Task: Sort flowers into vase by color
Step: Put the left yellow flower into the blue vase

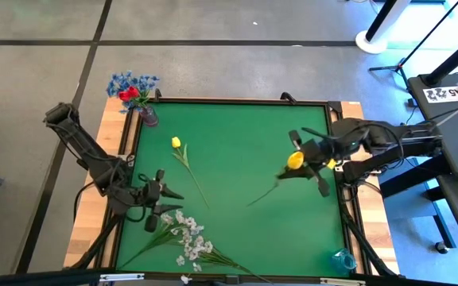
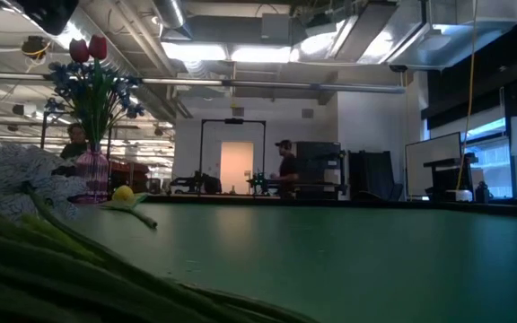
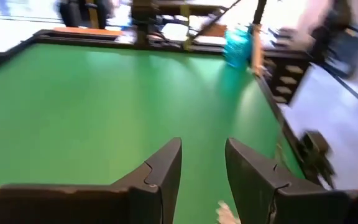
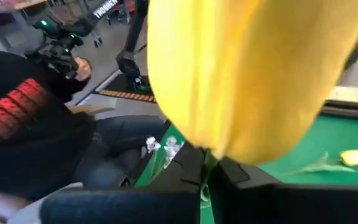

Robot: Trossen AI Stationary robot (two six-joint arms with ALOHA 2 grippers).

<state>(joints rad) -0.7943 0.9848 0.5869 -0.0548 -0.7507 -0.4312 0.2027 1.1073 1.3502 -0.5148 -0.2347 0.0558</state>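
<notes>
My right gripper (image 1: 302, 163) is over the mat's right side, shut on a yellow tulip (image 1: 295, 160) whose bud fills the right wrist view (image 4: 247, 74). A second yellow tulip (image 1: 176, 143) lies flat on the mat, also seen in the low view (image 2: 124, 193). White blossom sprays (image 1: 189, 238) lie at the near left. My left gripper (image 1: 169, 202) is open just beyond them, touching nothing; its wrist view (image 3: 204, 146) faces bare mat. A pink vase (image 1: 148, 117) at the far left corner holds blue sprigs and red tulips (image 1: 133, 89). My right gripper pinches the yellow tulip between its two fingers on the stalk just below the bud (image 4: 207, 163). The bud stands beyond the fingertips. The stalk (image 1: 262, 195) trails away toward the mat's middle; I cannot tell whether its free end touches the mat.
A light blue vase (image 1: 343, 258) stands at the near right corner, also in the left wrist view (image 3: 237, 45). The green mat (image 1: 237, 127) has a raised dark frame. A person in black with red print (image 4: 23, 118) is beside the table. The mat's centre is bare.
</notes>
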